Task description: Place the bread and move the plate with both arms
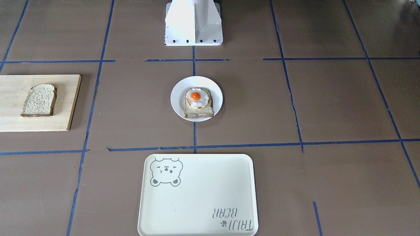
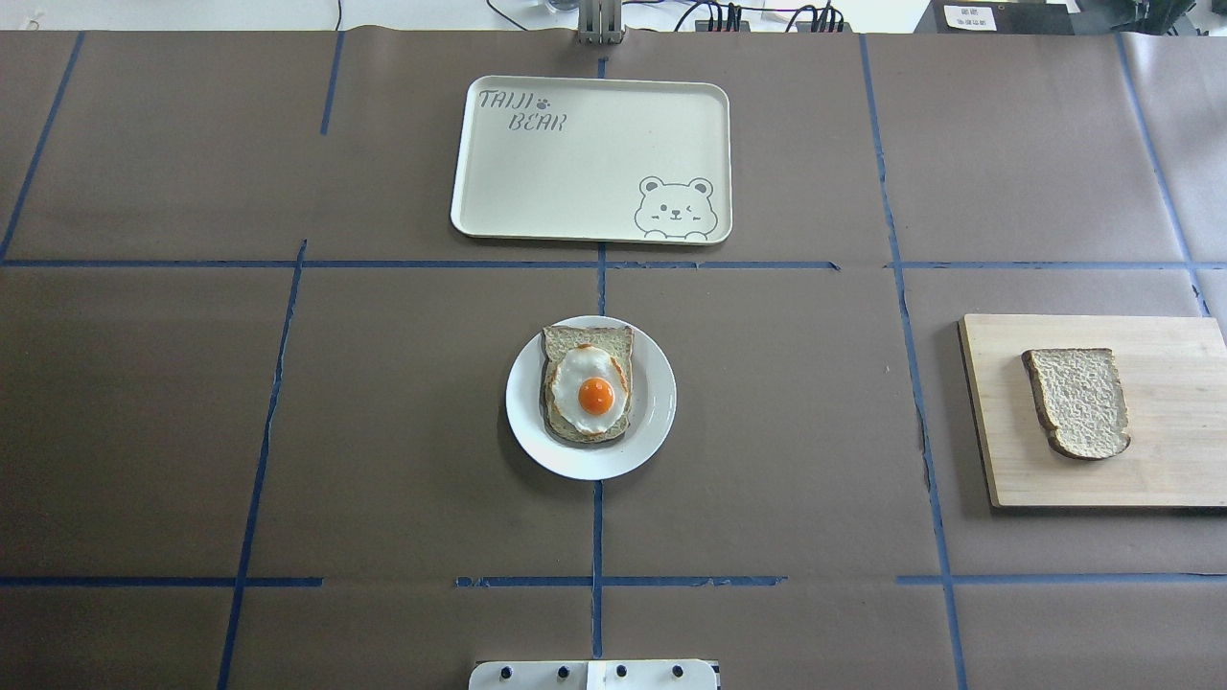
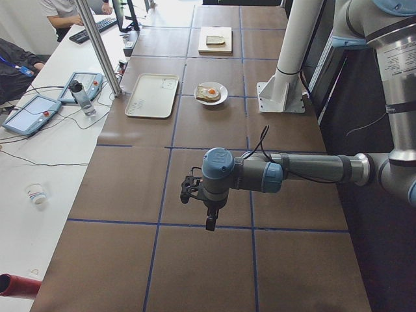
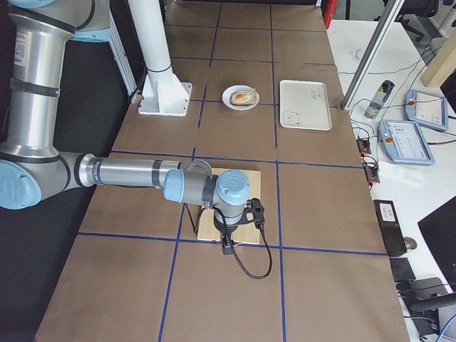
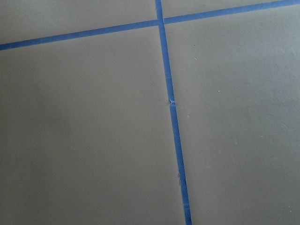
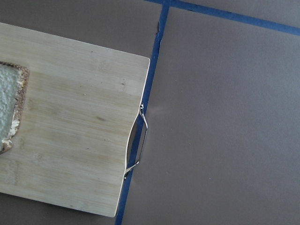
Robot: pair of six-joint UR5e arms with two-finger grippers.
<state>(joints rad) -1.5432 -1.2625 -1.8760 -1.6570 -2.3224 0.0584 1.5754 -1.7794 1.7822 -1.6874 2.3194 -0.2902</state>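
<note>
The plain bread slice lies flat on a wooden cutting board at the table's right end; it also shows in the front view and at the edge of the right wrist view. The small white plate sits at the table's middle and holds a slice topped with a fried egg. My left gripper hangs over bare table at the left end. My right gripper hangs over the board's outer end. I cannot tell whether either is open or shut.
A cream bear tray lies beyond the plate, on the operators' side. The white robot base stands behind the plate. The board has a metal handle on its outer end. Tablets and a bottle sit on the side desk.
</note>
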